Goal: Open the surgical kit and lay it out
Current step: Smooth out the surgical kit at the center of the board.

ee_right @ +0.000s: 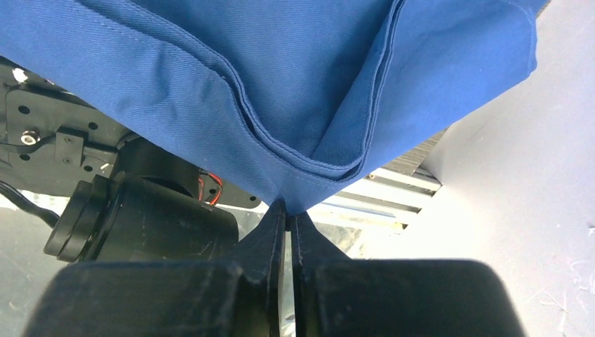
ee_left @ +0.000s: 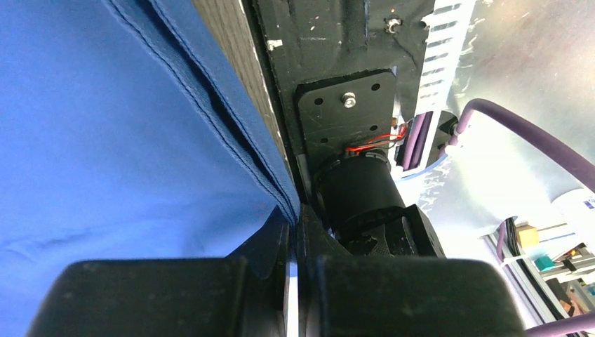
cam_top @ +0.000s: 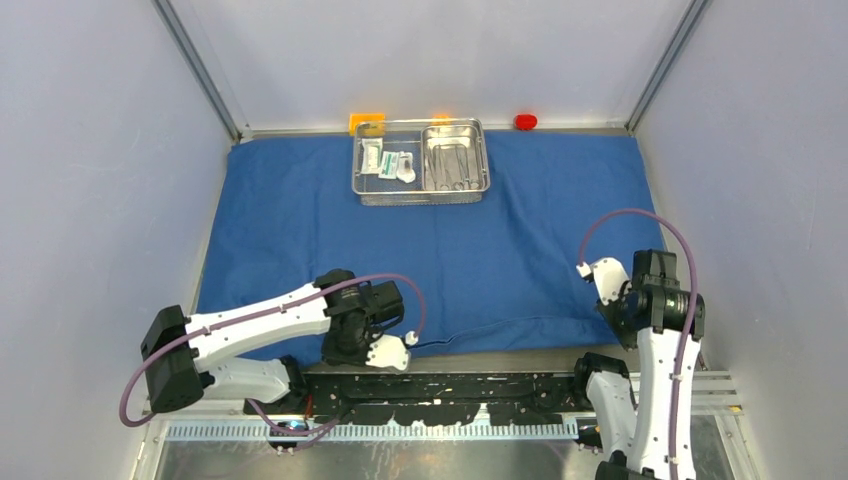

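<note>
The blue cloth wrap (cam_top: 480,240) lies spread flat over the table. The silver wire-mesh basket (cam_top: 420,197) stands on its far middle. Inside it are white packets (cam_top: 390,163) on the left and the smaller steel tray (cam_top: 455,127) holding slim metal instruments (cam_top: 450,165) on the right. My left gripper (cam_top: 385,350) is at the cloth's near edge. In the left wrist view it (ee_left: 295,217) is shut on the cloth's hem (ee_left: 277,182). My right gripper (cam_top: 600,300) is at the near right corner. In the right wrist view it (ee_right: 289,210) is shut on the folded cloth edge (ee_right: 309,189).
A small red block (cam_top: 525,122) and two orange blocks (cam_top: 366,121) sit against the back wall behind the basket. Grey walls close in both sides. The black arm mounting rail (cam_top: 450,385) runs along the near table edge, just below the cloth's hem.
</note>
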Robot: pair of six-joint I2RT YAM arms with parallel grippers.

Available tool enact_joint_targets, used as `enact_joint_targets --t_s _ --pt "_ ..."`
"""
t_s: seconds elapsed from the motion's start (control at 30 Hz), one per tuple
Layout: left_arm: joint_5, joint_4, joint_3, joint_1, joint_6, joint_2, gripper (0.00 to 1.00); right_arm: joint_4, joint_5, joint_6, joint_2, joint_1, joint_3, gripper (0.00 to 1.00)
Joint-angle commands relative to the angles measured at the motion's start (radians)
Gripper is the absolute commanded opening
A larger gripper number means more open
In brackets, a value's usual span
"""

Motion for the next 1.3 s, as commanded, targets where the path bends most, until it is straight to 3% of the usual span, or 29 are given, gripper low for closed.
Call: enact_joint_targets --t_s 0.0,0.1,0.13,0.2,0.27,0.43,0.53,0.6,0.7,0.87,1.07,1.27 --pt "0.052 -0.065 0.029 -0.014 0.000 -0.015 0.04 -0.044 0.099 -0.021 0.058 -0.001 0.028 0.12" --pt "0.048 -0.079 0.030 -0.015 0.009 -0.006 0.09 -0.004 0.135 -0.025 0.091 -0.001 0.025 0.25" --pt "0.044 -0.081 0.029 -0.014 0.011 -0.004 0.12 0.012 0.143 -0.023 0.100 0.000 0.025 0.34" --pt "0.034 -0.088 0.031 -0.015 0.014 -0.003 0.22 0.050 0.145 -0.012 0.120 -0.001 0.034 0.46" --pt "0.016 -0.093 0.038 -0.014 0.018 -0.007 0.34 0.106 0.134 0.005 0.143 -0.001 0.055 0.52" --pt "-0.052 -0.095 0.097 -0.013 0.052 -0.051 0.51 0.239 0.096 0.107 0.257 -0.008 0.155 0.59" --pt "-0.078 -0.066 0.137 0.011 0.080 -0.107 0.71 0.361 0.109 0.219 0.376 -0.040 0.216 0.61" --pt "-0.077 -0.035 0.164 0.052 0.098 -0.133 0.85 0.441 0.110 0.286 0.458 -0.080 0.244 0.62" --pt "-0.043 0.011 0.208 0.172 0.133 -0.147 0.97 0.558 0.098 0.367 0.594 -0.147 0.290 0.62" --pt "0.053 0.148 0.257 0.369 0.134 -0.109 1.00 0.685 0.009 0.484 0.840 -0.229 0.413 0.63" --pt "0.091 0.421 0.258 0.521 -0.061 -0.040 1.00 0.785 -0.048 0.614 1.118 -0.234 0.637 0.63" --pt "0.182 0.575 0.253 0.737 -0.216 0.024 1.00 0.784 -0.118 0.696 1.412 -0.229 0.926 0.63"
